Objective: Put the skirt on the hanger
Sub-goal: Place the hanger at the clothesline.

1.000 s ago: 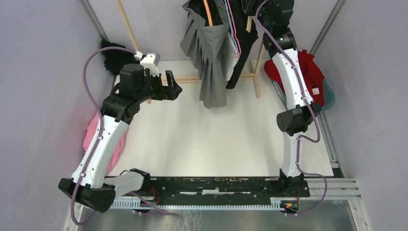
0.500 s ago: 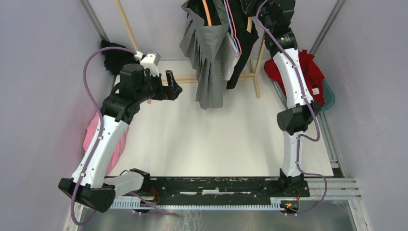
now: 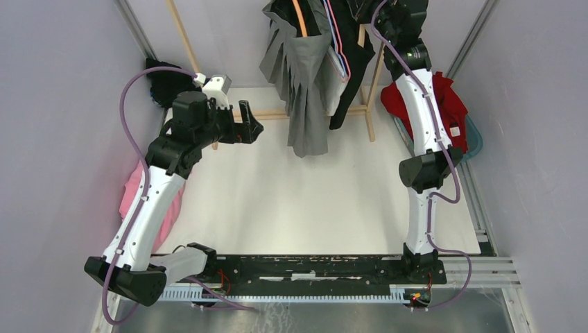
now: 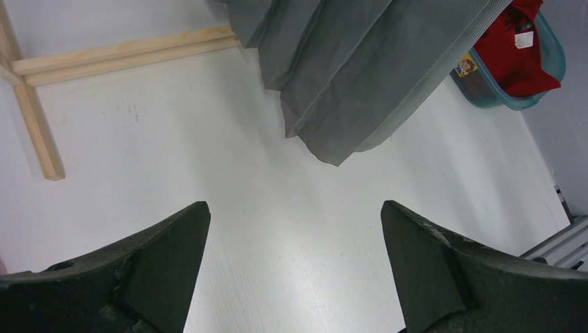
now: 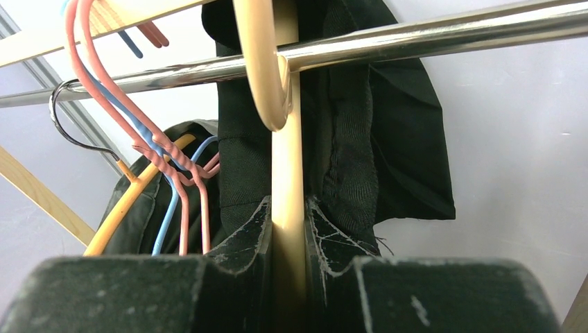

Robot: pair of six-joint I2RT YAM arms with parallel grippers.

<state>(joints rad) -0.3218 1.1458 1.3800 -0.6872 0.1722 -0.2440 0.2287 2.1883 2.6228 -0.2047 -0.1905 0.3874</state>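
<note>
A grey pleated skirt (image 3: 305,90) hangs from the rail at the back, and its hem (image 4: 360,76) shows in the left wrist view. My right gripper (image 5: 288,208) is raised to the metal rail (image 5: 430,35). It is shut on the stem of a cream hanger (image 5: 288,152) whose hook (image 5: 263,76) sits over that rail. A black garment (image 5: 367,139) hangs right behind the hanger. My left gripper (image 3: 251,125) hovers open over the white table, left of the skirt. Nothing lies between its fingers (image 4: 166,257).
Pink, blue and orange hangers (image 5: 163,163) crowd the rail to the left of the cream one. A wooden rack frame (image 4: 118,52) stands on the table. A teal bin with red cloth (image 3: 454,104) sits at the right. Pink cloth (image 3: 130,191) and black cloth (image 3: 163,83) lie at the left.
The right arm's upper end has shifted slightly right, and the hanging garments have swayed a little. The left arm has not moved.
</note>
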